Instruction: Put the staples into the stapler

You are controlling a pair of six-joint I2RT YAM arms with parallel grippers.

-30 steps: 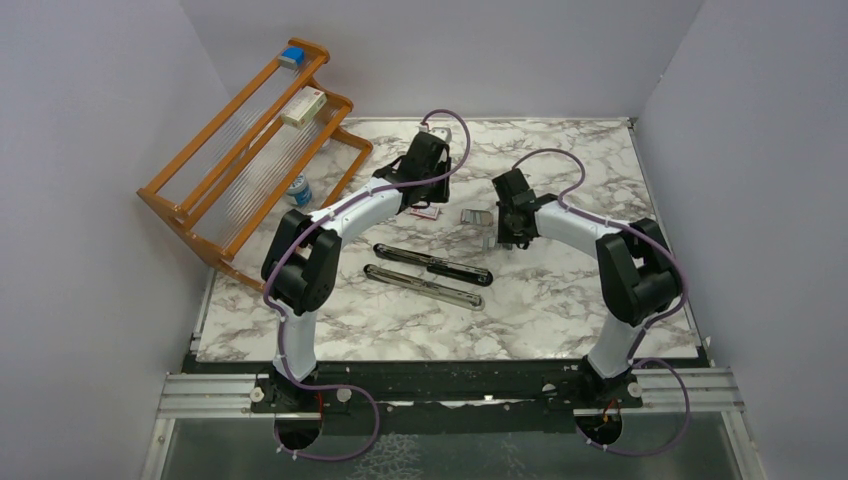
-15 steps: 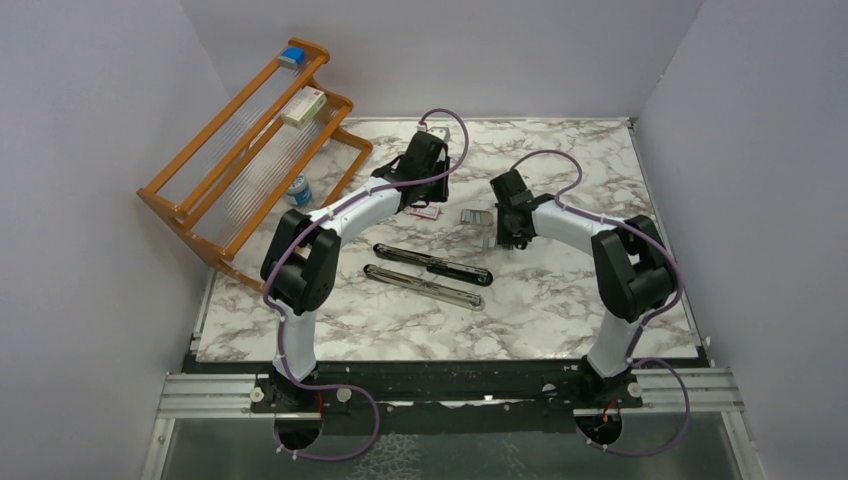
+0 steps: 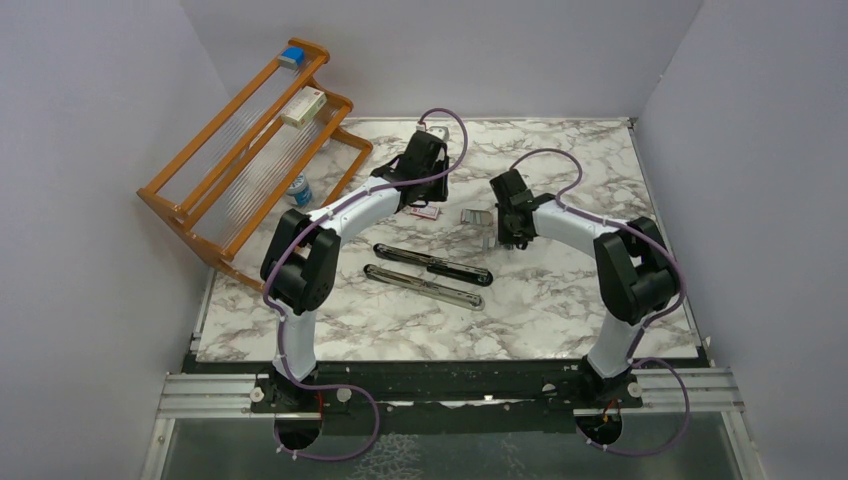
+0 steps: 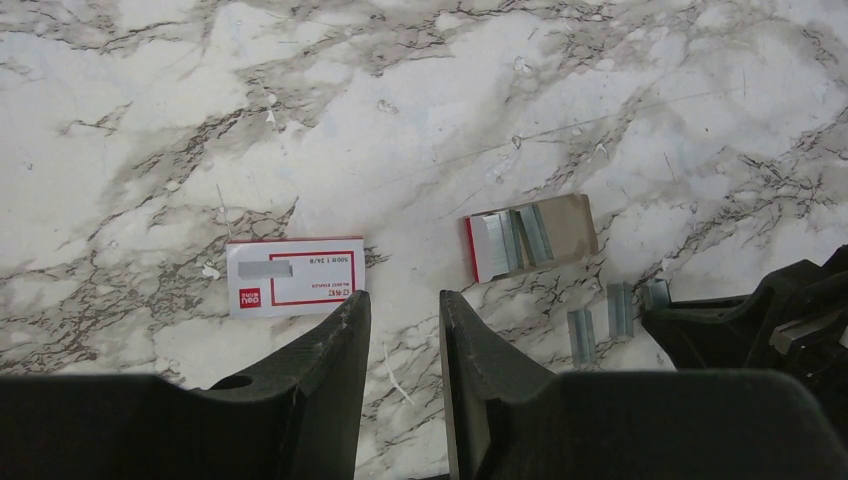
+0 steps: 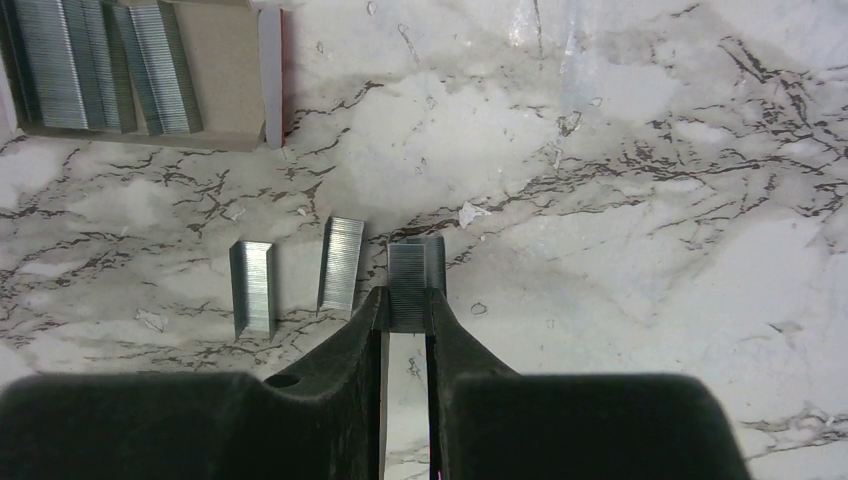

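Staple strip (image 5: 415, 272) flat on marble table (image 5: 620, 200), its near end hidden between right gripper (image 5: 406, 305) tips; jaws narrow against its sides, true pinch not clear. Two more strips (image 5: 342, 266) beside it; open tray (image 5: 225, 70) beyond, cut off by frame. Left gripper (image 4: 403, 318) hovers, slightly parted, empty, near packet (image 4: 295, 277). Stapler (image 3: 432, 264) mid-table, detail too small. Both arms reach forward, wrists pitched down. Wooden rack (image 3: 250, 150) far left, grey walls (image 3: 100, 150)
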